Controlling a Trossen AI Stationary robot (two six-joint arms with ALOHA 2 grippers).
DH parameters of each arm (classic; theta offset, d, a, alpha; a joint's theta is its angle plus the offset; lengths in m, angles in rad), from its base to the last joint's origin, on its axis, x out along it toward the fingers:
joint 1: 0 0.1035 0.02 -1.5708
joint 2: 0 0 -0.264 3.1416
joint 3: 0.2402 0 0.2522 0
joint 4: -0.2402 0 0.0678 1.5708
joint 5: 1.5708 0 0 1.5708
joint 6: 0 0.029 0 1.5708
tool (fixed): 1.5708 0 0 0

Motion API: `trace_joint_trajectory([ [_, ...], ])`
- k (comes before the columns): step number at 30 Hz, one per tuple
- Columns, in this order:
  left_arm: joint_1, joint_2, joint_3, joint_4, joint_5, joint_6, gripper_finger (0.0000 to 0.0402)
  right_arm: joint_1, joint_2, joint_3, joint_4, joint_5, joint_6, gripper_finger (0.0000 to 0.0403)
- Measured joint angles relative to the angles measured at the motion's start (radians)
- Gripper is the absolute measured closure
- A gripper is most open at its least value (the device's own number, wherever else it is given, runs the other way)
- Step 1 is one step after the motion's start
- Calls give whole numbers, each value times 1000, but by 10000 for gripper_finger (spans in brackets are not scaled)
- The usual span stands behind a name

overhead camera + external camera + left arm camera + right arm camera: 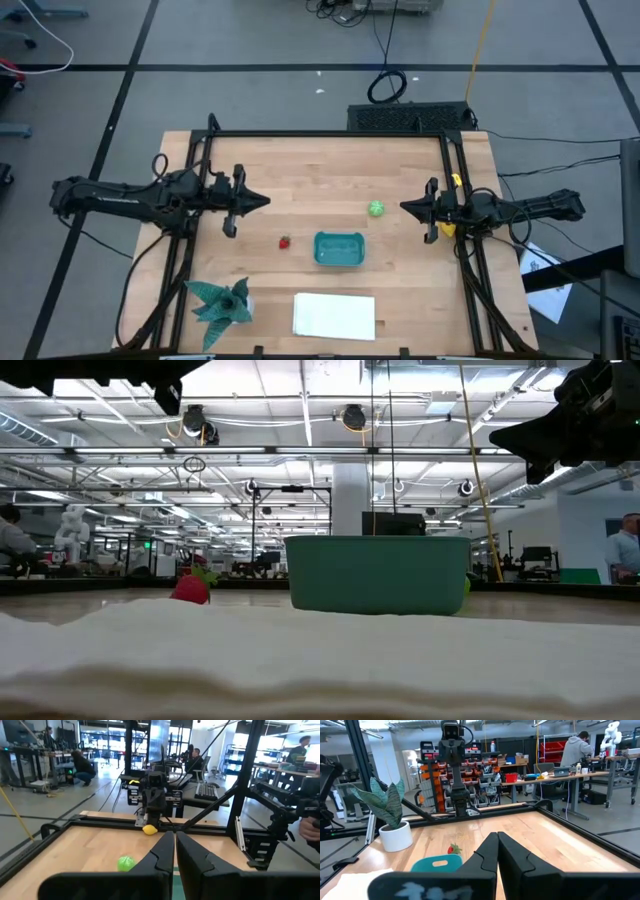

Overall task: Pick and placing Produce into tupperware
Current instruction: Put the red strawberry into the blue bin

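Nearest me, both clenched empty, left gripper (262, 201) and right gripper (405, 207) could nudge the tiny red produce (285, 242) sitting beside mid-frame tupperware (339, 249)

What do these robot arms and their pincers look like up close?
Both arms are slim, black and jointed. The left gripper and right gripper each end in two dark, tapering fingers. Black cables trail off the table behind the right arm.

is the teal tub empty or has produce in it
Empty: the high view shows nothing inside the teal tub; the red piece and green piece lie outside.
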Motion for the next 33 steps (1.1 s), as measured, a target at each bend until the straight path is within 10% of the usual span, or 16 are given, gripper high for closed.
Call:
trace_joint_trajectory([
  [22,0,162,204,-89,-10,207,380,0,0,0,-1,0,0,403],
  [33,0,176,305,-152,-18,57,380,0,0,0,-1,0,-12,403],
])
